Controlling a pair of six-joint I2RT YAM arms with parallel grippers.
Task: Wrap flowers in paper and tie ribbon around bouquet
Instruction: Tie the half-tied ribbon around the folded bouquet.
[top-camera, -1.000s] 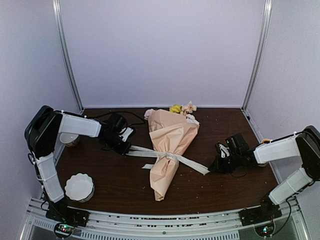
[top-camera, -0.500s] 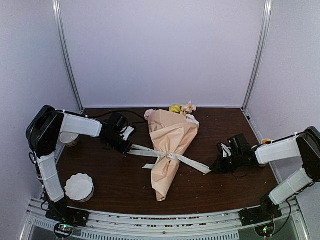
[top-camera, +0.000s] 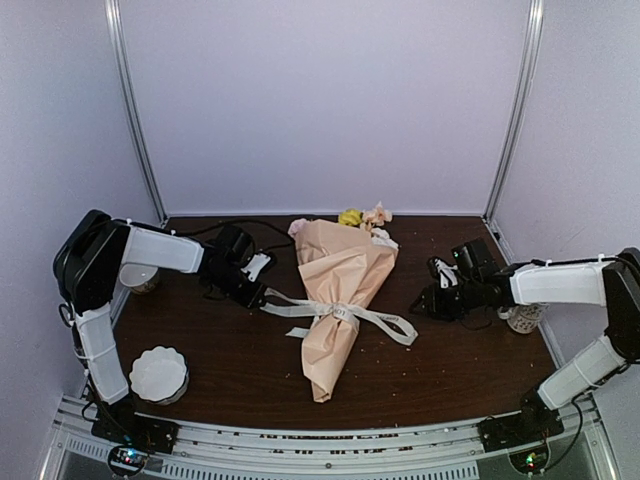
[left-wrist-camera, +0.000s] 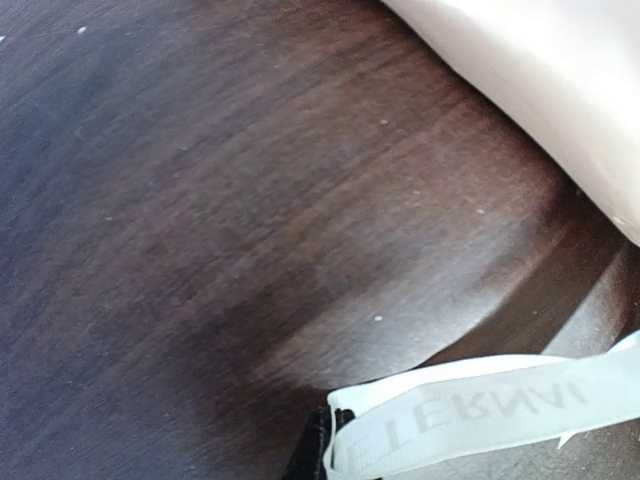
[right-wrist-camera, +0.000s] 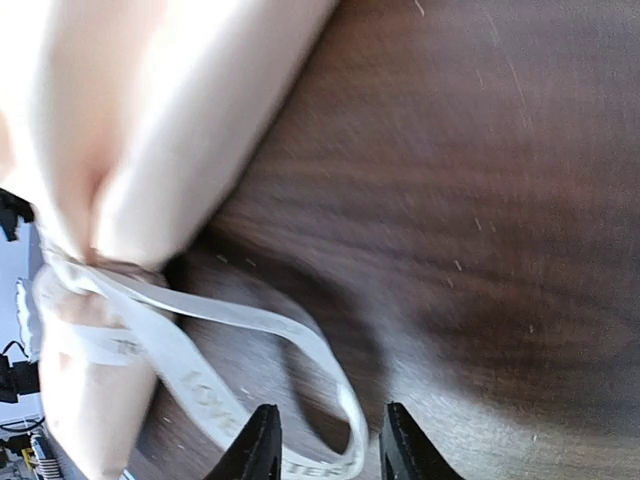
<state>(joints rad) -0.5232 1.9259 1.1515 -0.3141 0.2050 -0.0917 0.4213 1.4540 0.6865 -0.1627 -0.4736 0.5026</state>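
The bouquet (top-camera: 338, 285), a peach-pink paper cone, lies mid-table with yellow and pink flowers (top-camera: 362, 216) at its far end. The cream ribbon (top-camera: 300, 305) is knotted round its waist. My left gripper (top-camera: 256, 291) is shut on the ribbon's left end; in the left wrist view the printed ribbon (left-wrist-camera: 480, 410) folds at the dark fingertips (left-wrist-camera: 318, 452), with paper (left-wrist-camera: 540, 70) at the top right. My right gripper (top-camera: 422, 303) stands open, right of the ribbon's slack right tail. In the right wrist view the ribbon (right-wrist-camera: 180, 375) loops loosely between the spread fingers (right-wrist-camera: 262, 445), beside the paper (right-wrist-camera: 150, 120).
A white scalloped bowl (top-camera: 158, 374) sits at the front left. One mug (top-camera: 140, 278) stands under the left forearm and another (top-camera: 522, 318) under the right forearm. Small crumbs dot the dark wooden table (top-camera: 440, 370).
My right gripper has opened, let go of the ribbon's right end and drawn back toward the far side. That tail has gone slack and curled. The left gripper has barely moved.
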